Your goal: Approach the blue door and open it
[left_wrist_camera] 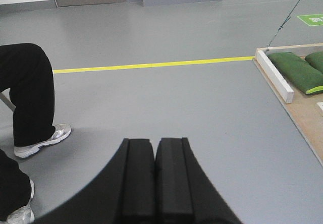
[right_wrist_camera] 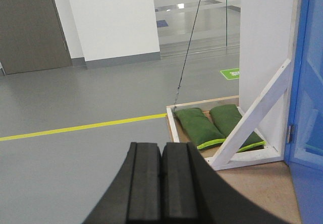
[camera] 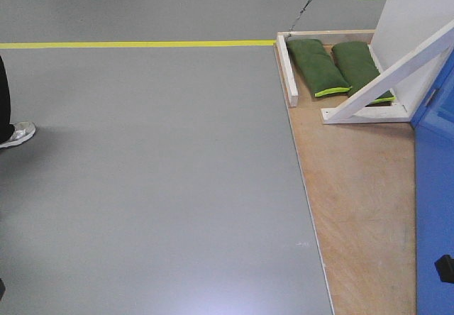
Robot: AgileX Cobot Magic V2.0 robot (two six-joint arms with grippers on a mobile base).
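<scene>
The blue door [camera: 434, 208] fills the right edge of the front view as a glossy bright-blue panel standing on a plywood base [camera: 362, 201]. In the right wrist view the blue door [right_wrist_camera: 309, 72] rises along the right edge, with a hinge showing on its frame. Its handle is out of view. My right gripper [right_wrist_camera: 161, 146] is shut with nothing in it, hovering over the grey floor left of the door. My left gripper [left_wrist_camera: 155, 142] is shut too and empty, over bare floor farther left.
A white wall panel with a diagonal brace [camera: 386, 77] stands on the base beside two green sandbags [camera: 317, 67]. A yellow floor line [camera: 135, 44] crosses ahead. A person's leg [left_wrist_camera: 28, 93] and shoe [left_wrist_camera: 43, 141] are at the left. A small black part [camera: 445, 267] shows low at the door.
</scene>
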